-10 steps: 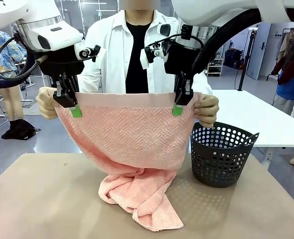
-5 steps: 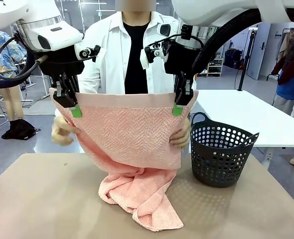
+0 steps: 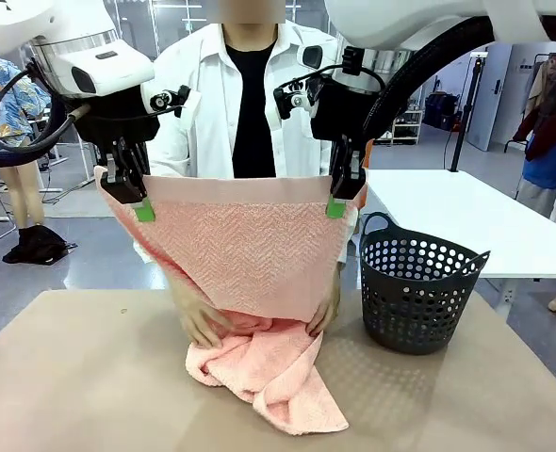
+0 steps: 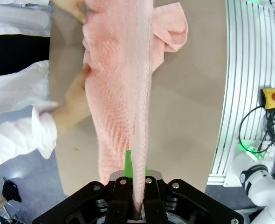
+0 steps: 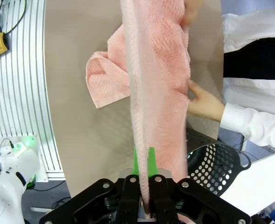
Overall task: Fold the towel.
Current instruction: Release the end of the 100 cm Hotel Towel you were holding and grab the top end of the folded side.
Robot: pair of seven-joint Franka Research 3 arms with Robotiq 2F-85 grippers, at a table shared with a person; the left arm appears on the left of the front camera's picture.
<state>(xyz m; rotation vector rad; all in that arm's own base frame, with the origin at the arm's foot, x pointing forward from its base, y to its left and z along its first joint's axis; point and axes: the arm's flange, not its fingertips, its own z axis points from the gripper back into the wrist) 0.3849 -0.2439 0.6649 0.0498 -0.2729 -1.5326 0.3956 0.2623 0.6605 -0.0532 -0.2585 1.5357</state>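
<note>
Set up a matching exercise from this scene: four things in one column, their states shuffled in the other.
1 towel
2 basket
3 right gripper
4 person's hand

A dark, perforated, standing on the table
B shut on the towel's top edge
C pink, hanging, lower end bunched
D low, at the towel's bunched part

Pairs: 1-C, 2-A, 3-B, 4-D

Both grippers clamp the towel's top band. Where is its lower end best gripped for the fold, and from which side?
Probably the two bottom corners, from the far side, where the person's hands reach. The towel hangs from the left gripper and right gripper, but its lower end lies bunched on the table, so the corners need spreading first.
</note>
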